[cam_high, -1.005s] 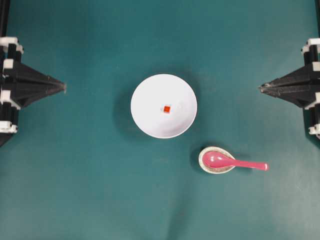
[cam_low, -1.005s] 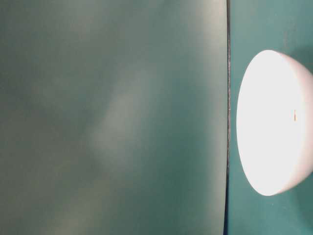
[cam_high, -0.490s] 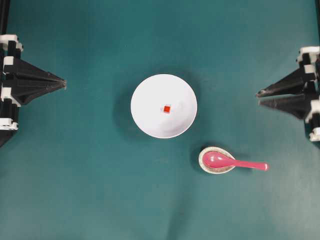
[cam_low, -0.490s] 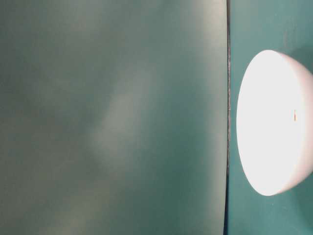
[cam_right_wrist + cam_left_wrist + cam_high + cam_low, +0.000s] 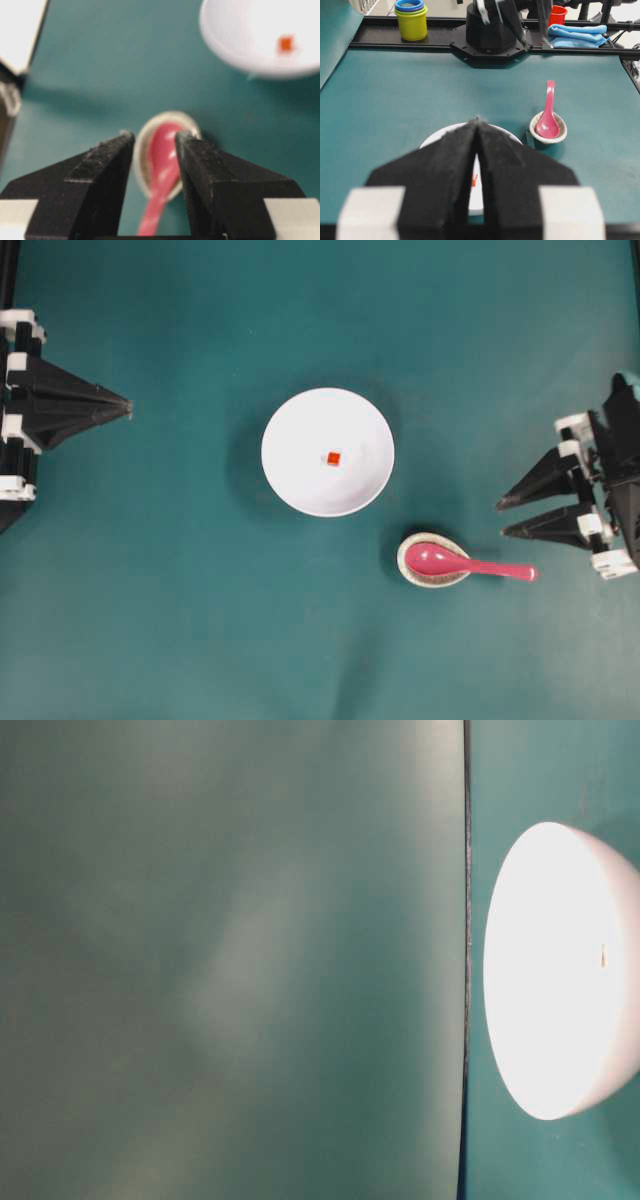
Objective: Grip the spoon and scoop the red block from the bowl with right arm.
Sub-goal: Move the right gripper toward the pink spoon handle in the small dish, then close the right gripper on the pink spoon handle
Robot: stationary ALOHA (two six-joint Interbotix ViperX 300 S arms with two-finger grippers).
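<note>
I take the bowl [image 5: 328, 452] as my reference: it sits mid-table on the teal mat [image 5: 200, 620], and the red block [image 5: 333, 458] lies inside it, close to its centre and touching nothing else. The spoon [image 5: 468, 564] lies near the bowl, off toward the right arm's side and the near edge of the overhead view, its scoop resting in a small speckled dish [image 5: 433, 560] and its handle sticking out over the dish rim, pointing away from the bowl. My right gripper [image 5: 500, 519] hangs with its fingertips beside the spoon's handle, short of the handle's end, its jaws parted a moderate gap and holding nothing; from the right wrist camera I see the spoon [image 5: 162, 172] and dish [image 5: 142, 150] framed between the two fingers [image 5: 107, 170], with the bowl [image 5: 240, 45] and block [image 5: 286, 43] beyond. My left gripper [image 5: 130, 411] sits well apart from the bowl on the opposite side, jaws pressed together and empty. The table-level camera gives me only the bowl's [image 5: 560, 970] white side, overexposed.
</note>
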